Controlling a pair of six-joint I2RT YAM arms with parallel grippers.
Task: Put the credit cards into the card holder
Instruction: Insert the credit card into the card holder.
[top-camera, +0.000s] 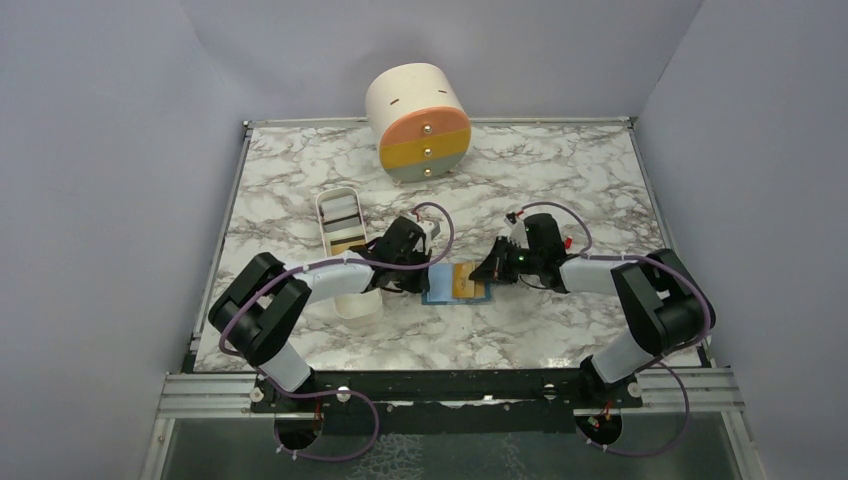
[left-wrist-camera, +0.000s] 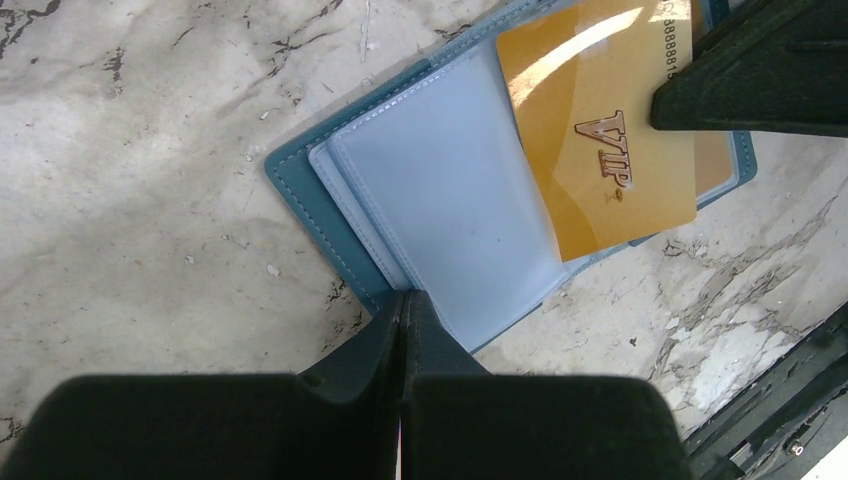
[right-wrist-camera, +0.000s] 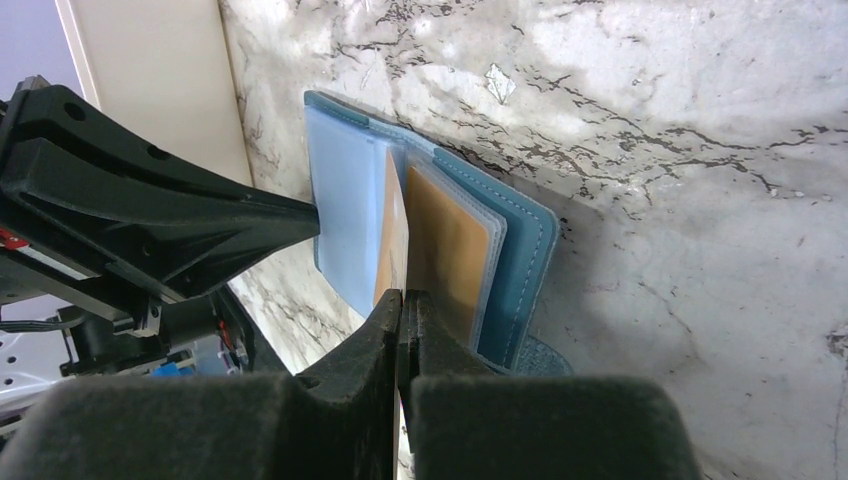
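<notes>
The blue card holder (top-camera: 436, 287) lies open on the marble between the arms, pale clear sleeves up (left-wrist-camera: 450, 200). My right gripper (right-wrist-camera: 403, 295) is shut on the edge of a gold "VIP" credit card (left-wrist-camera: 590, 150), held tilted over the holder's right half (right-wrist-camera: 525, 260). Another gold card (right-wrist-camera: 450, 250) sits in a sleeve just behind it. My left gripper (left-wrist-camera: 405, 295) is shut, and its tips rest on the holder's left edge. Its fingers stand side by side on that edge, with nothing seen between them. In the top view the left gripper (top-camera: 418, 283) and the right gripper (top-camera: 484, 272) flank the holder.
A long white tray (top-camera: 340, 225) holding more cards lies left of the holder, partly under the left arm. A cream cylinder with orange, yellow and grey drawers (top-camera: 420, 120) stands at the back. Grey walls close in the table on three sides.
</notes>
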